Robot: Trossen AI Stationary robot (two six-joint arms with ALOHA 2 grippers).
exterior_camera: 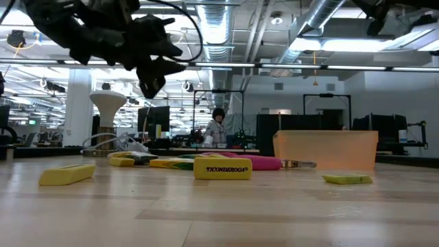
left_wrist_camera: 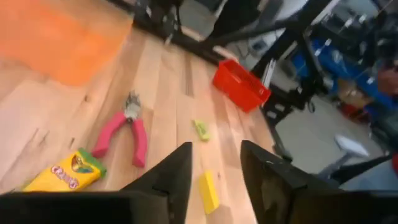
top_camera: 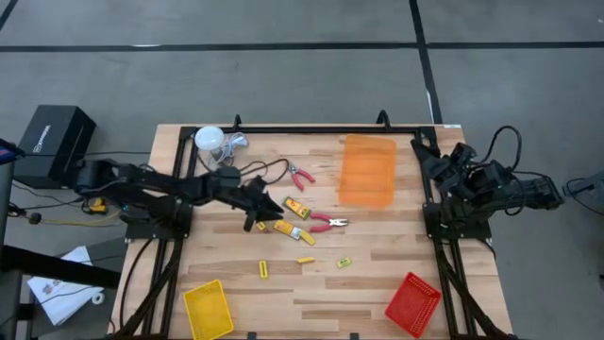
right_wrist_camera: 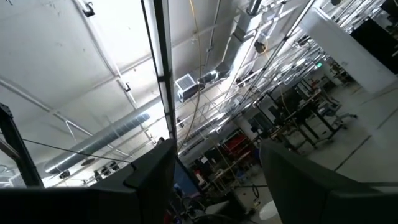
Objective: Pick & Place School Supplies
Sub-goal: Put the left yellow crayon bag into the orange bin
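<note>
so, fig.: early stage, nothing sorted as far as i can see. yellow tray [top_camera: 209, 311], red tray [top_camera: 413, 304] & orange tray [top_camera: 368, 170] all look empty; the school supplies [top_camera: 294, 209] lie scattered mid-table, incl. two red-handled pliers [top_camera: 327, 223] and small yellow blocks [top_camera: 263, 269]. my left gripper [top_camera: 251, 224] hangs above the table beside the yellow crayon box [left_wrist_camera: 66, 172], jaws part-open w/ nothing between them. right gripper [right_wrist_camera: 214, 177] parked off the table's right edge, jaws part-open, empty. virtually all picks left, i'd judge.

Yellow blocks [top_camera: 300, 210], pink-red pliers [top_camera: 327, 223], orange tray [top_camera: 368, 170], red tray [top_camera: 412, 304], yellow tray [top_camera: 208, 310], pale wooden tabletop [top_camera: 377, 255].
</note>
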